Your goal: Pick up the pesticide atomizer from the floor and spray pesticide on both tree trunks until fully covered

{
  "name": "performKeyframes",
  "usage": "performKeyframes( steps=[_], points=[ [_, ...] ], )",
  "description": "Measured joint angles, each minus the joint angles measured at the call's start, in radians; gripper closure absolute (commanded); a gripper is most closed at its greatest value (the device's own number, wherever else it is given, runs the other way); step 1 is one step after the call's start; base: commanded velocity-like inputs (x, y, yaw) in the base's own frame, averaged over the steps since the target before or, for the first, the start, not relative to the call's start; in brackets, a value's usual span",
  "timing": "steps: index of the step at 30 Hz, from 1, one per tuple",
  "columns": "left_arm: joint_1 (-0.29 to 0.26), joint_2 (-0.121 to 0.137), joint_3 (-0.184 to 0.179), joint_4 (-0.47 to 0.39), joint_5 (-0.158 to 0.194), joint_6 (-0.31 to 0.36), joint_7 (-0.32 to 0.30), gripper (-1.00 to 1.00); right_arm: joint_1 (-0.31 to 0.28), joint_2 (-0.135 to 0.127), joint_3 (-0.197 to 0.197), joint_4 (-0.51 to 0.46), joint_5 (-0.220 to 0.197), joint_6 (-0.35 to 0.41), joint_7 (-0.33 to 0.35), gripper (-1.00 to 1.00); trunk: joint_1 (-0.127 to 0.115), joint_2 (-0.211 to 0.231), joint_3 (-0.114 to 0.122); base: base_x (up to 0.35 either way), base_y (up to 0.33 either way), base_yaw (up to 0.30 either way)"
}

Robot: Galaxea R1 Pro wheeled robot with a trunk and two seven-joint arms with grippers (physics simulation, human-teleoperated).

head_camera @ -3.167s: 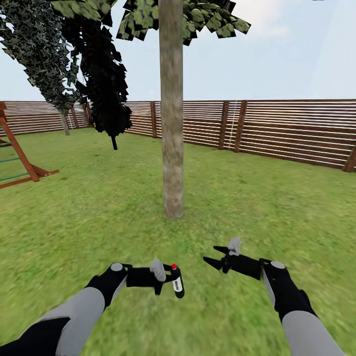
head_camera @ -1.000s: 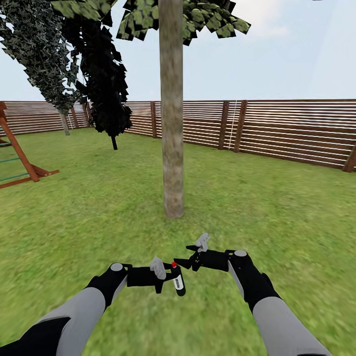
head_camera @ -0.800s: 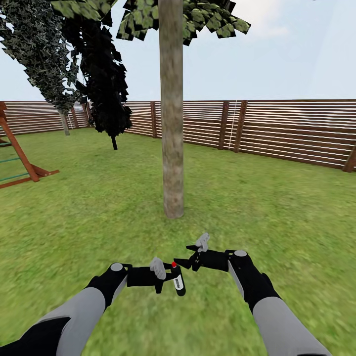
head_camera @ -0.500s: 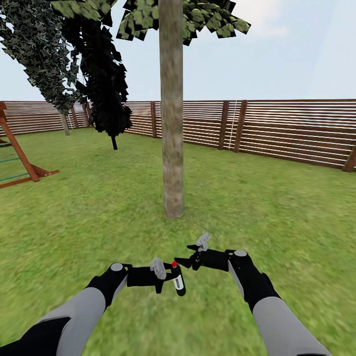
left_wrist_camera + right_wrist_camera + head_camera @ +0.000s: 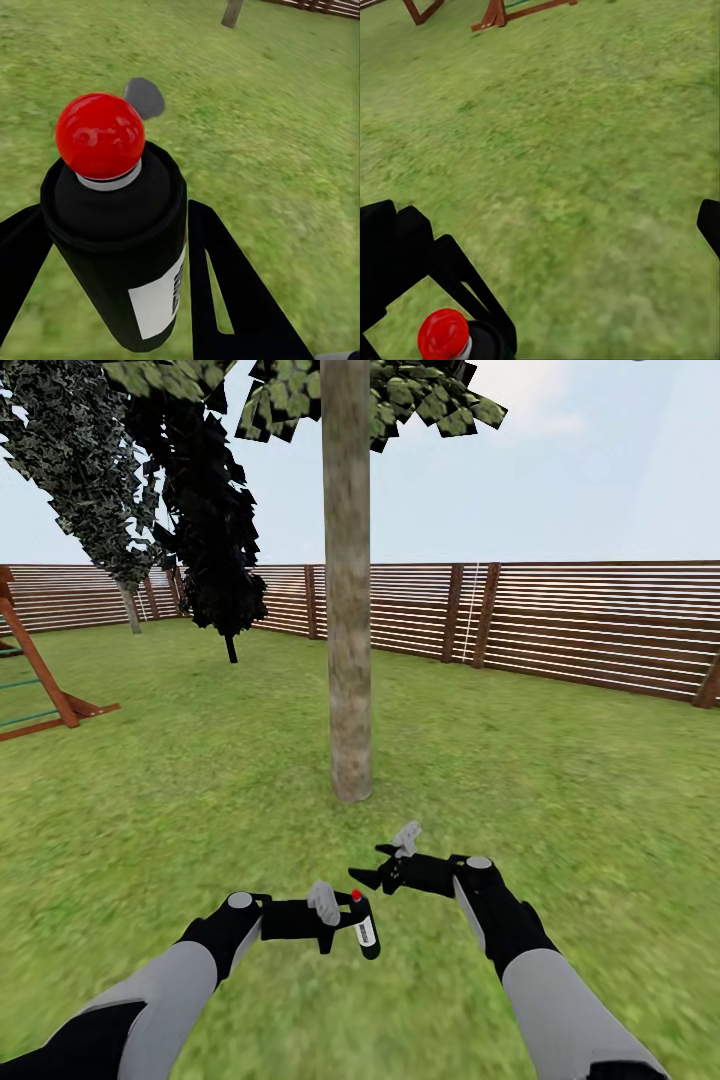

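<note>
Two arms are out over the lawn [image 5: 560,780], and the left gripper [image 5: 345,920] has its dark fingers [image 5: 225,300] pinched on either side of the pesticide atomizer [image 5: 364,930], low in the head view at about six o'clock from the tree trunk [image 5: 348,590]. That can looks black with a white label and a red button [image 5: 100,136] on top; I'd judge it light, stiff and smooth, so a bit slippery, best taken around the middle of the barrel, which is where the fingers sit. Its long axis runs close to upright, leaning a touch, with the red cap pointing up toward twelve o'clock. Which way the nozzle faces I cannot tell. The right gripper [image 5: 385,868] sits just beside the cap, at roughly one o'clock from it, fingers spread and holding nothing; from its wrist camera the red button [image 5: 443,334] shows right under it. My guess is that it is lining up to press that button. The trunk stands dead ahead, well apart from both grippers, with the slat fence [image 5: 590,625] behind it and a wooden playset [image 5: 40,680] off at nine o'clock.
</note>
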Motion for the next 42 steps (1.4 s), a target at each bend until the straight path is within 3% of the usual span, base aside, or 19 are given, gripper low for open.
performKeyframes(
  steps=[8, 42],
  points=[
    [0.000, 0.000, 0.000, 0.000, 0.000, 0.000, 0.000, 1.00, 0.000, 0.000, 0.000, 0.063, 0.005, -0.010, -0.001, -1.00, 0.000, 0.000, 0.000, 0.000, 0.000, 0.000],
    [0.000, 0.000, 0.000, 0.000, 0.000, 0.000, 0.000, 1.00, 0.000, -0.007, -0.004, 0.102, 0.009, -0.016, -0.016, -1.00, 0.000, 0.000, 0.000, 0.000, 0.000, 0.000]
  ],
)
